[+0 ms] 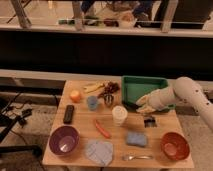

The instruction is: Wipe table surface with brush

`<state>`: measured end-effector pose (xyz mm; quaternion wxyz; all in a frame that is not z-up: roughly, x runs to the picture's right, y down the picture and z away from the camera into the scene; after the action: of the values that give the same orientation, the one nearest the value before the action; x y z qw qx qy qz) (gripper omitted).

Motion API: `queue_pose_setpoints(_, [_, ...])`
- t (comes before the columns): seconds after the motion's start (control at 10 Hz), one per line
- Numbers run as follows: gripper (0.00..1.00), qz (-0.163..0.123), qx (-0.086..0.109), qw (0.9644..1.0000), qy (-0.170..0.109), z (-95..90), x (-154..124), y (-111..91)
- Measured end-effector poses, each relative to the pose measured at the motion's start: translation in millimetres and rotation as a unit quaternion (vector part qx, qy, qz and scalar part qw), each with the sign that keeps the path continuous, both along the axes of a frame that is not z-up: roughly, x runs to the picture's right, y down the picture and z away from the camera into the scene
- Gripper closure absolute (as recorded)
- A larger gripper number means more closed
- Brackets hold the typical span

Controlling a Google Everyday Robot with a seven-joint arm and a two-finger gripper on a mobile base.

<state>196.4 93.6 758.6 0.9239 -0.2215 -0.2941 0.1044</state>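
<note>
I take the brush [128,105] to be the slim dark stick at the front left corner of the tray [145,79], well above the table [82,125]. It looks clamped in the gripper [137,103], whose fingers are together. The tray shows only its green floor, and the arm covers its front right part. The purple bowl [64,139] and orange bowl [175,145] show only their own insides. I can't tell what the white cup [119,114] or blue cup [92,102] hold. A small dark thing [149,121] under the arm is too blurred to name.
</note>
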Motion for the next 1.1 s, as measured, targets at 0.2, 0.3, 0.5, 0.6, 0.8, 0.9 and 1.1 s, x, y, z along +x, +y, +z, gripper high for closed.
queue_pose_setpoints(0.2, [0.91,0.0,-0.029,0.9995,0.014,34.9,11.1,24.5])
queue_pose_setpoints(0.3, [0.91,0.001,-0.036,0.9991,0.02,46.0,16.5,30.7])
queue_pose_setpoints(0.5, [0.91,0.0,-0.044,0.9984,0.037,61.0,25.6,30.3])
queue_pose_setpoints(0.6, [0.91,0.001,-0.044,0.998,0.044,64.0,30.6,28.5])
queue_pose_setpoints(0.8, [0.91,0.001,-0.045,0.997,0.063,71.6,42.7,26.4])
queue_pose_setpoints(0.9, [0.91,-0.001,-0.044,0.9965,0.072,75.9,46.7,24.3])
queue_pose_setpoints(1.1, [0.91,-0.004,-0.038,0.9957,0.084,84.5,50.7,18.6])
